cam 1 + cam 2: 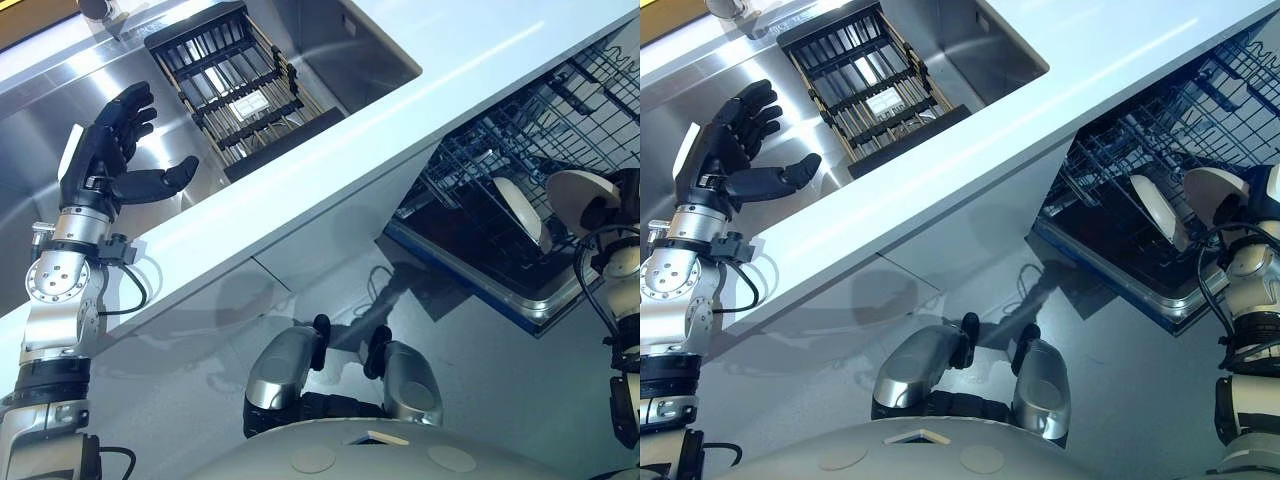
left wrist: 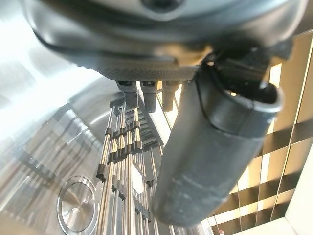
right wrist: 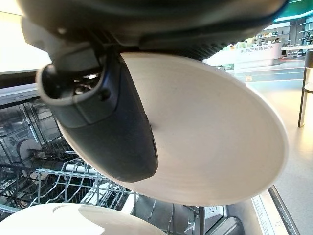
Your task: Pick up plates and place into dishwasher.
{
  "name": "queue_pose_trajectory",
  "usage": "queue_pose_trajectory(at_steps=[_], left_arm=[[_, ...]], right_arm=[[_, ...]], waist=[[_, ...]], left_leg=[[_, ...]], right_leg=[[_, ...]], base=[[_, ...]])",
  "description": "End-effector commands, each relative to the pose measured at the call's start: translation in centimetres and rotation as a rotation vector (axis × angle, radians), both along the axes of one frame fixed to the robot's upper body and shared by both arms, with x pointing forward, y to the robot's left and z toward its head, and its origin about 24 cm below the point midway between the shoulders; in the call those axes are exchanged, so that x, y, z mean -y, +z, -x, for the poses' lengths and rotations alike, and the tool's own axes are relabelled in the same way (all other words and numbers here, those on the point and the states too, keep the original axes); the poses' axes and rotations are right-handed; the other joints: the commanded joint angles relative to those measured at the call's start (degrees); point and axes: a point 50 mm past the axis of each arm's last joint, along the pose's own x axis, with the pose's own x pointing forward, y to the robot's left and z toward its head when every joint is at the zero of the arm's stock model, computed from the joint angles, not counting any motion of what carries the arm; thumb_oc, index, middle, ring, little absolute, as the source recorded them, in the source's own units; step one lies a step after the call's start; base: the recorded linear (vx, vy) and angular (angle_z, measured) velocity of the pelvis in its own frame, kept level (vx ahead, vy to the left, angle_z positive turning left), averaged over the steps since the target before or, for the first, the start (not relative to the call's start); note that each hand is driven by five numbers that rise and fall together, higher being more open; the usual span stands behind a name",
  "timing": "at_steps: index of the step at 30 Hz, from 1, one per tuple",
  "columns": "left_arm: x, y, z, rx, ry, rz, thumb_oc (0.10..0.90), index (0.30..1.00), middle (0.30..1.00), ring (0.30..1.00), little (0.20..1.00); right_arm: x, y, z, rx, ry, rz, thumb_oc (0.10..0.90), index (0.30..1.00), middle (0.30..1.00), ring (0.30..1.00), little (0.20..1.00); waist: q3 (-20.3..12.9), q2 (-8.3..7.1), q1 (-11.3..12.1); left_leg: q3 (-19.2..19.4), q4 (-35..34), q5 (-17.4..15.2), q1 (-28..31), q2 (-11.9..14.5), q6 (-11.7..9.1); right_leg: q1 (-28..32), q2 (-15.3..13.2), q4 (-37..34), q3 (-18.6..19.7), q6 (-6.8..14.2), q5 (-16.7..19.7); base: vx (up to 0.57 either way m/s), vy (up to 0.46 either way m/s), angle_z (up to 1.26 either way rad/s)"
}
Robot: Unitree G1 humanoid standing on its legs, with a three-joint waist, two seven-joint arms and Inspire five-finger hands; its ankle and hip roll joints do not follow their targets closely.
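Right wrist view: right hand (image 3: pixel 105 122) pinching white plate (image 3: pixel 205 132) by rim above dishwasher rack (image 1: pixel 520 150); stiff, slippery, breakable. Left hand (image 1: pixel 115 150) spread, empty, over sink (image 1: pixel 40 130).

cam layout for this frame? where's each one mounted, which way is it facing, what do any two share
Left eye and right eye: head, looking down at the sink, its rack, counter and open dishwasher; left hand open over the sink.
Left wrist: along its own hand at the rack.
Right wrist: right hand pinching a plate over the dishwasher.
Shared: eye views and right wrist show the held plate.
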Motion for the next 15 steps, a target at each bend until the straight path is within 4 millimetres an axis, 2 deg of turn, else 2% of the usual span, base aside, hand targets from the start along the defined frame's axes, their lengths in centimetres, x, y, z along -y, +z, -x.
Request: queue_pose_trajectory(at_steps=[1, 7, 15], left_arm=[[-1.8, 1.1, 2.6, 0.096, 0.035, -0.016, 0.800, 0.900, 0.900, 0.900, 0.900], [-2.4, -0.3, 3.4, 0.053, 0.069, 0.017, 0.800, 0.900, 0.900, 0.900, 0.900], [-2.8, -1.6, 3.7, -0.013, 0.085, 0.028, 0.800, 0.900, 0.900, 0.900, 0.900]], right_arm=[[2.8, 6.0, 1.8, 0.152, -0.059, 0.179, 0.100, 0.300, 0.300, 0.300, 0.200], [3.1, 5.5, 3.3, 0.125, -0.045, 0.183, 0.100, 0.300, 0.300, 0.300, 0.200], [3.1, 5.5, 3.8, 0.081, -0.028, 0.203, 0.100, 0.300, 0.300, 0.300, 0.200]], waist=[[-9.8, 0.51, 1.6], [-10.9, 0.26, 1.1], [-12.2, 0.60, 0.4]], left_leg=[[-0.2, -4.7, 5.9, -3.5, 0.1, -0.3], [-0.6, -4.7, 5.7, -2.1, 0.1, -0.4], [-0.6, -3.6, 5.6, -1.3, 0.4, -1.0]], right_leg=[[-5.8, -1.0, 8.6, 0.7, 0.5, 5.7], [-4.7, -0.9, 8.9, 0.9, 0.4, 5.6], [-4.0, -0.9, 10.3, 1.2, 0.6, 5.0]], base=[[0.09, 0.007, 0.00], [0.09, -0.014, -0.04], [0.05, 0.003, -0.01]])
